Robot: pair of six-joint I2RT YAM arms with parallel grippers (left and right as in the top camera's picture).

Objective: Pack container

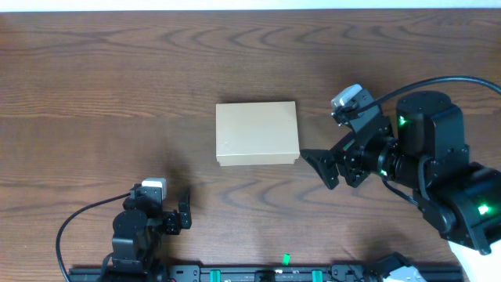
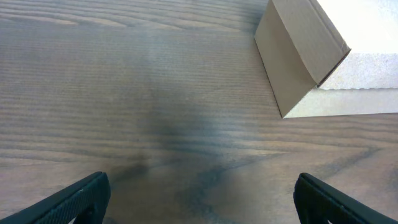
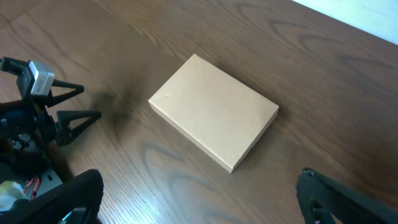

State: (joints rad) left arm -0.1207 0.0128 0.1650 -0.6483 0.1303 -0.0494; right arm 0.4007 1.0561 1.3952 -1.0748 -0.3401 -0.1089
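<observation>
The closed container point(image 1: 257, 134) is lying flat at the centre of the desk point(image 1: 94, 78), while the left end effector point(image 1: 185, 211), near-left, and the right end effector point(image 1: 319, 168), just right of it, are both gaping wide.

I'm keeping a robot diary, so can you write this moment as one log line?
container: closed, on table | left gripper: open, empty | right gripper: open, empty, beside container
</observation>
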